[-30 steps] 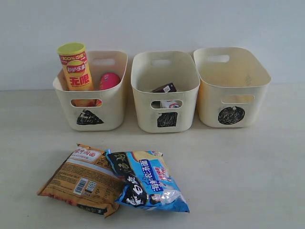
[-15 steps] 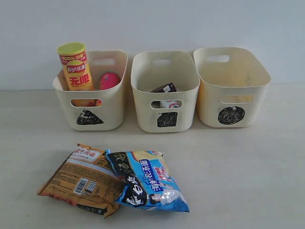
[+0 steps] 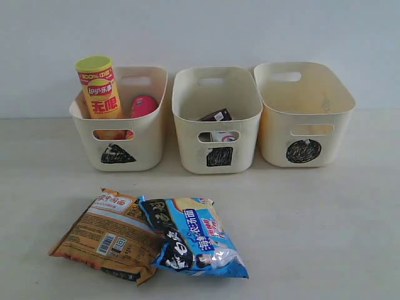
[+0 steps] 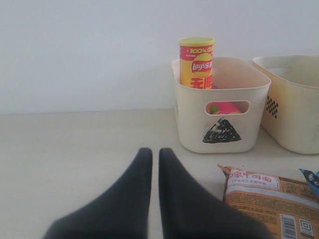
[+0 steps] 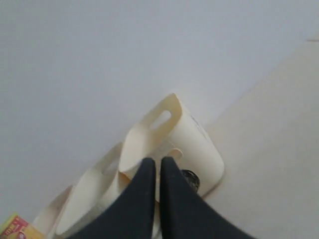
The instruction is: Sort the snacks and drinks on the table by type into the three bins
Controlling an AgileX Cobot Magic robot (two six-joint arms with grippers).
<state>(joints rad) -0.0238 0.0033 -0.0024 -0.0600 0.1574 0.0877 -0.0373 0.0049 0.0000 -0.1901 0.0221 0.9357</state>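
Note:
Three cream bins stand in a row at the back of the table [image 3: 325, 219]. The triangle bin [image 3: 119, 153] holds the yellow-red chip tube [image 3: 100, 87] upright and the pink tube [image 3: 143, 105] low inside. The square bin [image 3: 219, 156] holds a dark purple carton [image 3: 217, 115] and a blue-white carton [image 3: 224, 135]. Nothing shows inside the circle bin [image 3: 304, 150]. In front lie the orange-brown bag [image 3: 103, 234] and, overlapping it, the blue-black bag [image 3: 190, 236]. Neither gripper appears in the exterior view. My left gripper [image 4: 151, 152] is shut and empty over the table, short of the triangle bin [image 4: 219, 132]. My right gripper [image 5: 156, 160] is shut and empty, facing the circle bin [image 5: 199, 149].
A plain white wall rises right behind the bins. In the left wrist view the corner of the orange-brown bag [image 4: 269, 191] lies beside the gripper, and the square bin [image 4: 294, 109] stands to the right of the triangle bin.

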